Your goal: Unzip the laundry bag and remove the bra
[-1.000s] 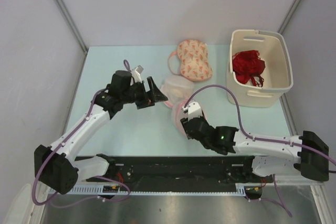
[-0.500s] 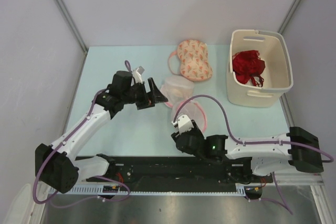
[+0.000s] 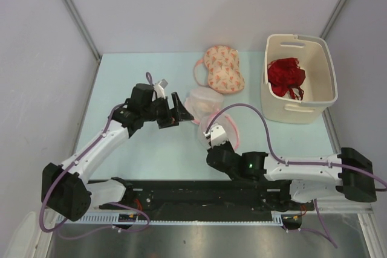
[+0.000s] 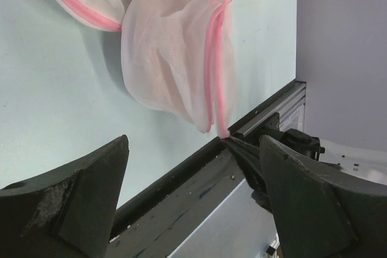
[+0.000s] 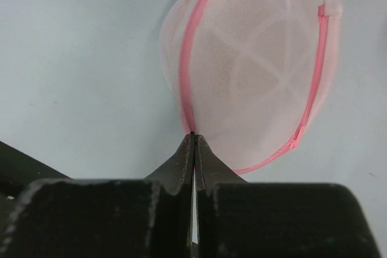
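The laundry bag (image 5: 251, 70) lies on the table (image 3: 121, 77) near the arm bases, just right of the middle, a domed pouch of thin see-through mesh with a pink zip band round its rim. It looks very light and soft. I judge it will crumple, slide on the smooth top and come up whole if tugged, so the band or its pull is the only firm place to grip, with the other side pinned so the slider can run. The bra is not plainly seen. A pale warm tint behind the mesh may be it, still zipped in, and padded cups should spring back and snag little once the opening is wide. At the bag's near rim the right gripper (image 5: 193, 140) has its jaws pressed fully together. Their tips meet exactly where the pink band comes to its lowest point and touch it, but whether a pull tab or a fold of trim is caught between them is too small to tell. A little farther back and to the left, the left gripper (image 3: 179, 115) hangs with its jaws spread wide. It holds nothing and touches nothing, and it faces the bag from beside a second mesh pouch (image 3: 202, 98), which rests against the bag. Beyond these lie a pink patterned bra (image 3: 222, 69) and, to the right, a cream bin (image 3: 326, 77) holding a red bra (image 3: 285, 77).
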